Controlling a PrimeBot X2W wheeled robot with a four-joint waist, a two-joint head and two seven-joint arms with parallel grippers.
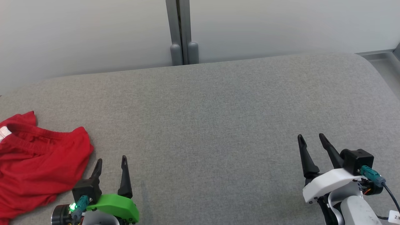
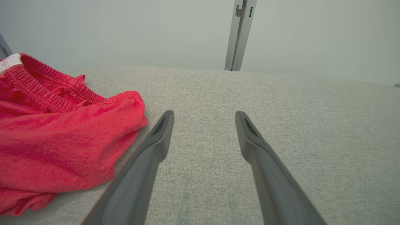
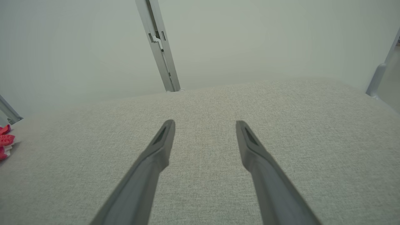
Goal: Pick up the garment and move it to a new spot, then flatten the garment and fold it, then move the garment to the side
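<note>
Head view, going from near to far: the left claw [image 1: 111,158] sits just to the right of the garment [image 1: 37,162]. Its two dark fingers are spread as wide as they go and hold nothing. The right claw [image 1: 311,135] is far off to the right of the garment, well apart from it, and it too is wide open with nothing in it. Both point away from the robot, low over the grey worktop [image 1: 218,103], which looks like a ready pose before any grab. I think the left claw should reach first, since it is the one close to the garment. The garment is a pair of red shorts in a soft, bumpy heap, not flat, and part of it runs off the picture's left side. Its stretchy waist band, with a small white tag, is on the far side, toward the wall [image 1: 78,31], and the leg ends come toward the robot. So its long way seems to run near to far, though I cannot be sure. Right of the garment lies a wide stretch of worktop, likely the new spot. Far beyond the garment, a grey post [image 1: 182,31] stands against the wall.
</note>
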